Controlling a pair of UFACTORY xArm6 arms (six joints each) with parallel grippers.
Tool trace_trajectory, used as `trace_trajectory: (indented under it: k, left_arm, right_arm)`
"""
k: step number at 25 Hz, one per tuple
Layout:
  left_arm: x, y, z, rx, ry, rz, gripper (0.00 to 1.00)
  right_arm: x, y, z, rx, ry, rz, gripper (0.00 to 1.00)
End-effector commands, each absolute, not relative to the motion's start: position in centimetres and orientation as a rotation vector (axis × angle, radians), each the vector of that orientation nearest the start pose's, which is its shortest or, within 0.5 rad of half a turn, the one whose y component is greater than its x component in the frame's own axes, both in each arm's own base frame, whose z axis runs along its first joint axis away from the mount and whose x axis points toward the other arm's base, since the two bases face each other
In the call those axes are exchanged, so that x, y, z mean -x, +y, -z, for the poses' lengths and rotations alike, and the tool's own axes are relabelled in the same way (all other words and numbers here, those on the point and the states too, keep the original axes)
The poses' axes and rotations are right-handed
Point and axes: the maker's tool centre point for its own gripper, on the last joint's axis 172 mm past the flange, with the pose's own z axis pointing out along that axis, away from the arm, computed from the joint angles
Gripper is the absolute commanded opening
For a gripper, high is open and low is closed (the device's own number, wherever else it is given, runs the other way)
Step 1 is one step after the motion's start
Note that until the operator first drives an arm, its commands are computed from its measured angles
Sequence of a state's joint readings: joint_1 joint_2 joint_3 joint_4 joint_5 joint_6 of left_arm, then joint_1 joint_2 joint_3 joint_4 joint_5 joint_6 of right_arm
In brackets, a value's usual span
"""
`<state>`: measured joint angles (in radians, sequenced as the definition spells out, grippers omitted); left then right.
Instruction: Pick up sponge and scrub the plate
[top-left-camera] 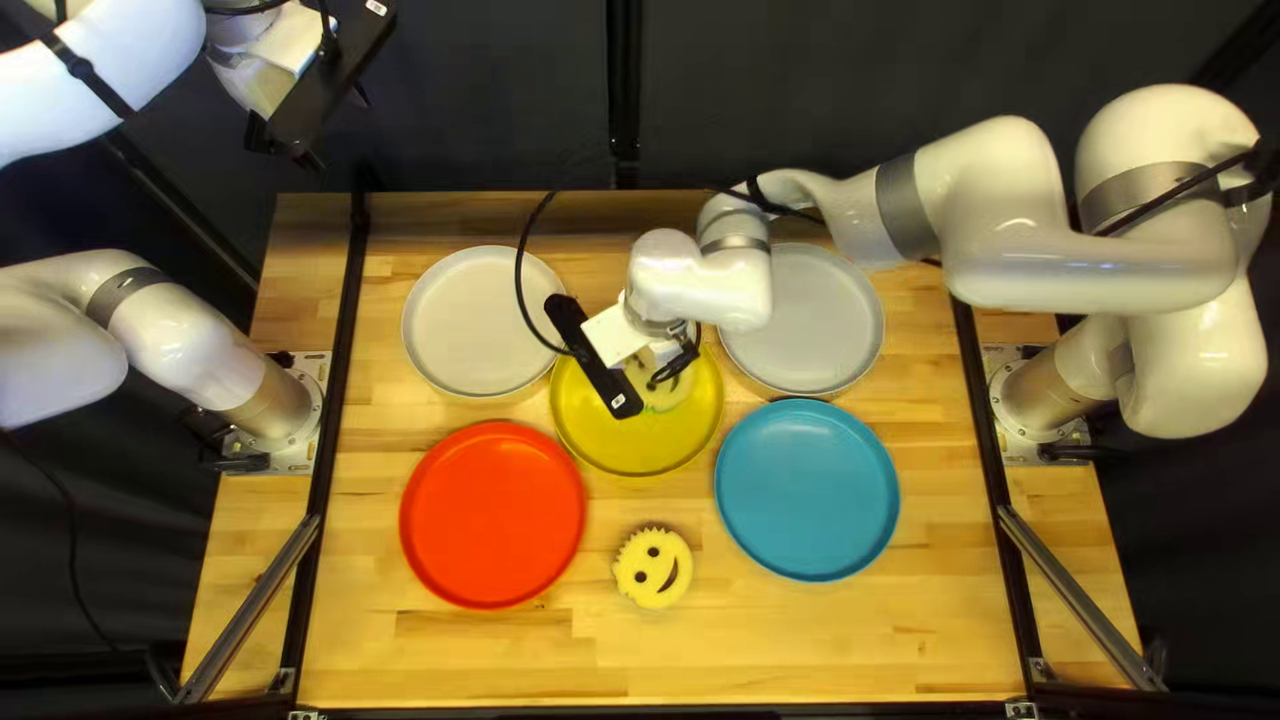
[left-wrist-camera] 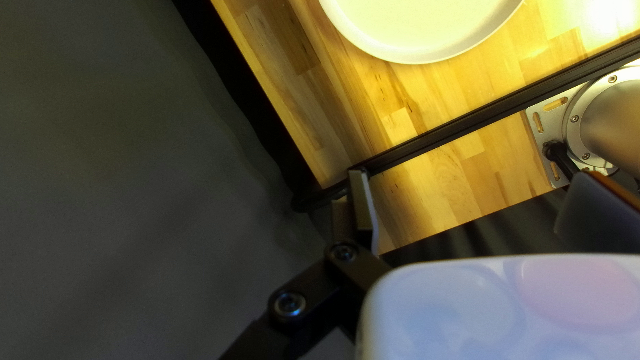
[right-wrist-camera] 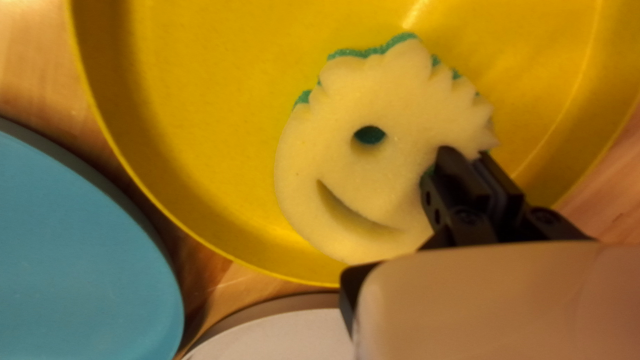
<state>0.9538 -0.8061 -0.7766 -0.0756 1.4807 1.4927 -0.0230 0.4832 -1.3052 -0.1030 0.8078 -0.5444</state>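
Black-fingered, the right hand (right-wrist-camera: 465,155) pinches the sponge (right-wrist-camera: 393,183) by its edge, over the yellow plate (right-wrist-camera: 200,127). Picking up looks done; scrubbing I can't confirm, so likely remains. A spare sponge (top-left-camera: 654,568) lies on the surface (top-left-camera: 814,647); the left hand (left-wrist-camera: 474,179) hangs spread, well apart.

A yellow smiling-face sponge (top-left-camera: 654,567) lay on the wooden table (top-left-camera: 800,654) between a round red plate (top-left-camera: 494,514) and a round blue plate (top-left-camera: 808,490). Beyond them sat a round off-white plate (top-left-camera: 480,320) and a round light-grey plate (top-left-camera: 816,320); a dark curtain (top-left-camera: 800,107) hung behind.
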Motion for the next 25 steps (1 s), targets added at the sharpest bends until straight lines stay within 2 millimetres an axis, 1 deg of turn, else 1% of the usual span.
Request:
trace_trajectory:
  k: [1,3,6,11,14,19,25]
  left_arm:
    - [-17.6,21.4,-32.5,2.958,0.812,0.162,1.00]
    - [-17.6,21.4,-32.5,2.958,0.812,0.162,1.00]
    - [-17.6,21.4,-32.5,2.958,0.812,0.162,1.00]
    - [-17.6,21.4,-32.5,2.958,0.812,0.162,1.00]
    - [-17.6,21.4,-32.5,2.958,0.812,0.162,1.00]
    - [-17.6,21.4,-32.5,2.958,0.812,0.162,1.00]
    - [-17.6,21.4,-32.5,2.958,0.812,0.162,1.00]
  right_arm:
    - [-57.4,-2.3,-5.1,3.059,-0.900,-0.042,0.00]
    - [-58.0,-2.7,-4.9,3.054,-0.865,-0.054,0.00]
    - [-58.5,-4.2,-4.4,3.045,-0.807,-0.063,0.00]
    - [-58.5,-6.2,-4.1,3.045,-0.684,-0.048,0.00]
    - [-58.2,-6.9,-4.2,3.051,-0.610,-0.050,0.00]
    - [-58.0,-6.7,-4.4,3.055,-0.561,-0.050,0.00]
    - [-58.6,-4.4,-4.5,3.059,-0.580,-0.046,0.00]
